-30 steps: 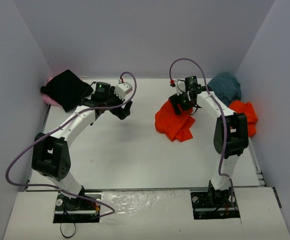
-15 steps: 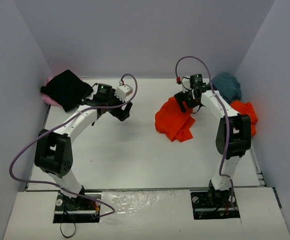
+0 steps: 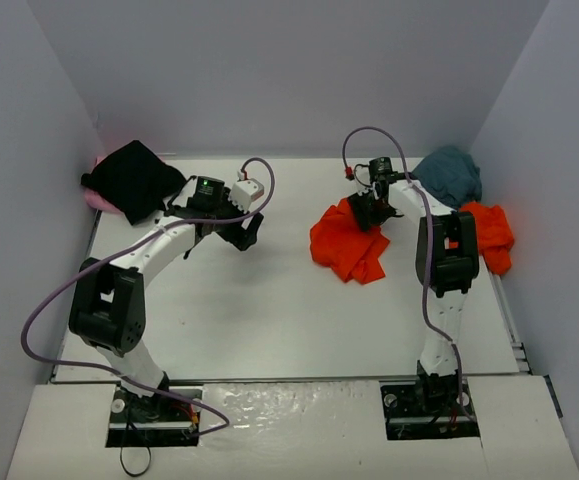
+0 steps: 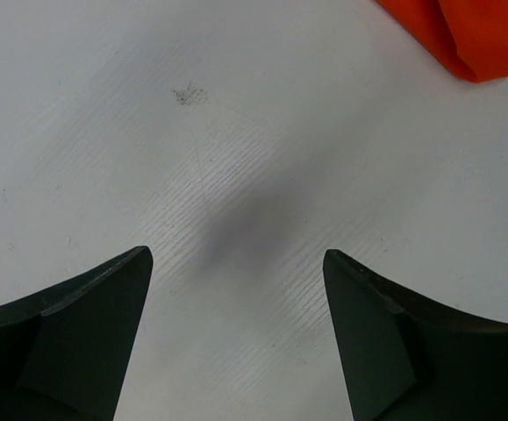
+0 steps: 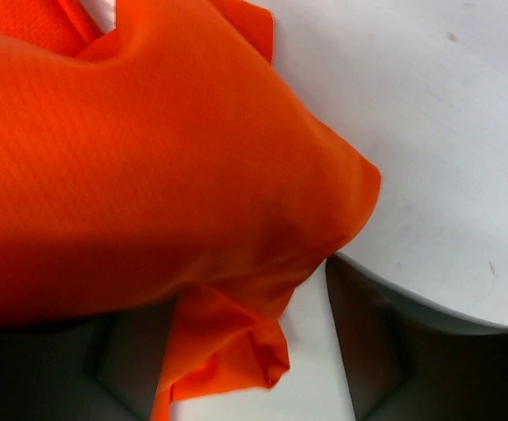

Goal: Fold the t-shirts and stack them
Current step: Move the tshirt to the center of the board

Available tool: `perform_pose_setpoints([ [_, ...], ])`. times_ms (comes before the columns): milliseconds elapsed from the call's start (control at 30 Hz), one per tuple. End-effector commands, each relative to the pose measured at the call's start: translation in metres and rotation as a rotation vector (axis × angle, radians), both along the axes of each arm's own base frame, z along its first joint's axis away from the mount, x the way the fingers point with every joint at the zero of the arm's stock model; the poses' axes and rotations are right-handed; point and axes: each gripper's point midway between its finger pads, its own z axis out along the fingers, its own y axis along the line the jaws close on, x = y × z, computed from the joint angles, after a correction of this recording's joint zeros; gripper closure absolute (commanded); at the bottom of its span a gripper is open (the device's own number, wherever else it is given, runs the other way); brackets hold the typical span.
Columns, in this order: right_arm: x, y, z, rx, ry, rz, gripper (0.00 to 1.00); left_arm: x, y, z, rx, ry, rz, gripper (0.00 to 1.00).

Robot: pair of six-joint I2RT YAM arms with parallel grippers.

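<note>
A crumpled orange-red t-shirt (image 3: 347, 245) lies right of centre on the table. My right gripper (image 3: 367, 212) is down at its far edge. In the right wrist view the orange cloth (image 5: 148, 175) bulges over the gripper (image 5: 246, 294), and a fold of it hangs between the fingers. The jaws stand apart, with bare table showing beside the right finger (image 5: 368, 333). My left gripper (image 3: 247, 232) hovers open over bare table (image 4: 236, 263); a corner of the orange t-shirt (image 4: 473, 35) shows at the top right of its wrist view. A second orange-red t-shirt (image 3: 489, 235), a teal-grey one (image 3: 451, 172), a black one (image 3: 134, 178) and a pink one (image 3: 97, 198) lie by the walls.
Grey walls close the table (image 3: 269, 310) in on the left, back and right. The black t-shirt lies on top of the pink one in the far left corner. Purple cables loop off both arms.
My right gripper has stayed at the far edge of the middle orange-red t-shirt and lowered onto it. The left gripper has shifted slightly and stays open.
</note>
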Motion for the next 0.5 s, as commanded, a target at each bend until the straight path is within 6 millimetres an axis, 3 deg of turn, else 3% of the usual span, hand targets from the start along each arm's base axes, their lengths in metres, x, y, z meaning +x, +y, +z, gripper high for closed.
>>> perform_pose_setpoints([
  [0,0.003,0.007,0.01,0.027,0.005,0.016,0.84,0.013,-0.004,0.035,-0.028,-0.12,0.0,0.24],
  [67,0.003,0.009,0.012,0.033,0.004,0.022,0.99,0.013,-0.003,0.035,-0.024,-0.12,-0.001,0.24],
  [200,0.005,0.015,0.037,0.037,-0.05,0.045,1.0,0.015,-0.002,0.039,-0.022,-0.132,0.007,0.24],
  [300,0.013,0.019,0.084,0.06,-0.155,0.045,1.0,0.017,0.0,0.045,-0.015,-0.146,0.016,0.24],
  [333,0.014,0.019,0.087,0.061,-0.162,0.045,1.0,0.017,0.0,0.046,-0.016,-0.149,0.017,0.24],
  [467,-0.001,0.061,0.188,0.231,-0.339,0.178,1.0,0.021,0.005,0.056,-0.019,-0.184,0.056,0.24],
])
